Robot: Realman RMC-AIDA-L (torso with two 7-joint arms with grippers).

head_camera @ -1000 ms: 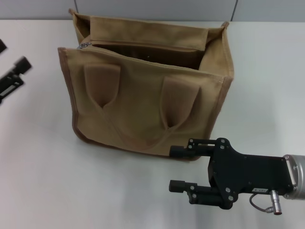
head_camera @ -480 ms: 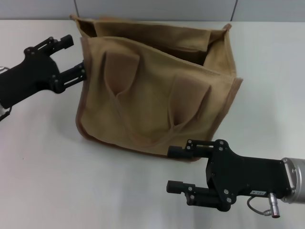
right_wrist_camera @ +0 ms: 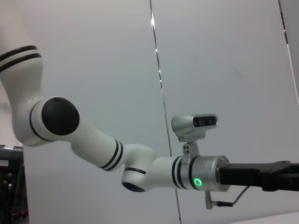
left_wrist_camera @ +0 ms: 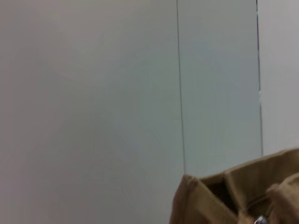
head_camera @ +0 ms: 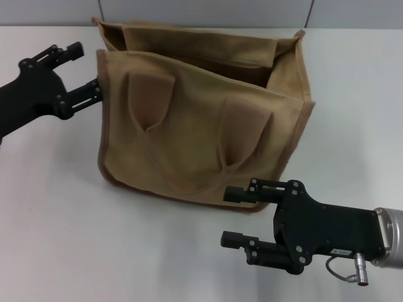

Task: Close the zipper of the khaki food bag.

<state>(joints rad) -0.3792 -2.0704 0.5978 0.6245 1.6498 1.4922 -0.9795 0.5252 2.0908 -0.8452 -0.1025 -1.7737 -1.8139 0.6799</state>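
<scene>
The khaki food bag (head_camera: 201, 126) stands in the middle of the white table (head_camera: 56, 220) with its mouth gaping open. A looped handle lies against its front. My left gripper (head_camera: 87, 69) is open at the bag's top left corner, and its lower finger (head_camera: 88, 94) touches the bag's left edge. The zipper's silver slider (left_wrist_camera: 258, 219) shows in the left wrist view at the corner of the bag (left_wrist_camera: 219, 200); in the head view the front panel hides it. My right gripper (head_camera: 232, 216) is open and empty, low in front of the bag's right bottom corner.
A grey wall panel (head_camera: 208, 12) runs behind the table's far edge. The right wrist view shows my left arm (right_wrist_camera: 140, 172) against that wall. Bare table lies left, right and in front of the bag.
My left gripper came in from the far left to the bag's top left corner, pushed the front panel right, then drew back a little left. The right gripper has hardly moved.
</scene>
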